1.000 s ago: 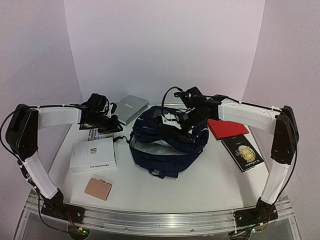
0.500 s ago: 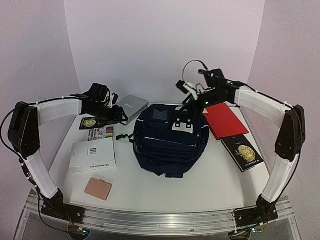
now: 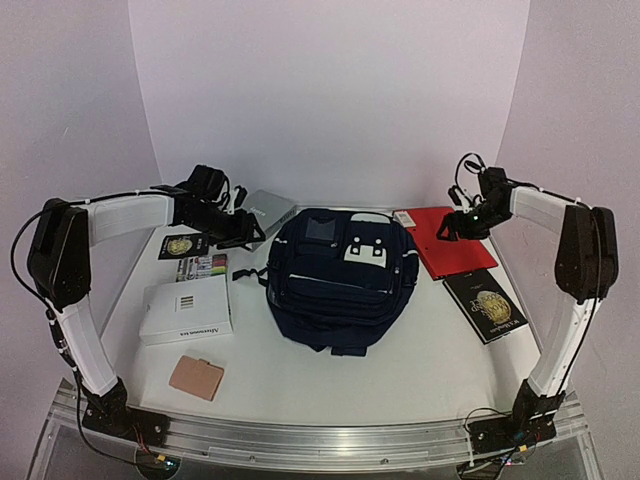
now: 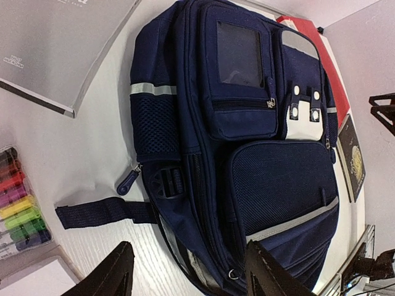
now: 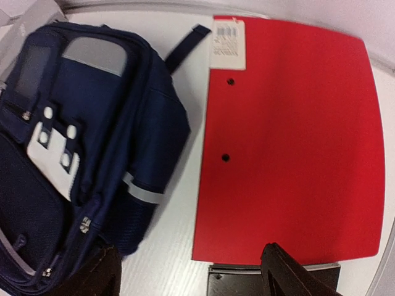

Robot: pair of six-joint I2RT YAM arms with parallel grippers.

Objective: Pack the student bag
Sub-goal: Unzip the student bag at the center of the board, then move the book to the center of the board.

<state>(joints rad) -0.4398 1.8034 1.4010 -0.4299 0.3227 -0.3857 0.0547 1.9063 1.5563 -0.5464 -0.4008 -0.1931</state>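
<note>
Student bag (image 3: 338, 285) is seen lying flat on the middle of the tabletop (image 3: 400, 375), front pockets up, with its white patch toward the far wall.

At the far left, a small black booklet (image 3: 178, 246), a pack of markers (image 3: 203, 266), a white box (image 3: 186, 309) and a tan pad (image 3: 196, 378) are laid out. The left pincer (image 4: 188, 262) is held by the grey box (image 3: 265, 213), just left of the bag's top. Its fingers are spread apart and nothing is gripped or touched. To the right of the bag a red folder (image 3: 450, 245) lies flat, and a black book (image 3: 485, 305) with a gold emblem lies nearer the front. The right pincer (image 5: 191, 265) is held above the folder's far part, spread wide and likewise empty.

In the left wrist view are the bag's clear window pocket, mesh panels, pale stripes and a loose strap on the tabletop made out. In the right wrist view are a barcode label and two holes on the folder shown. The white box and tan pad are clearly shown by the top view alone.
</note>
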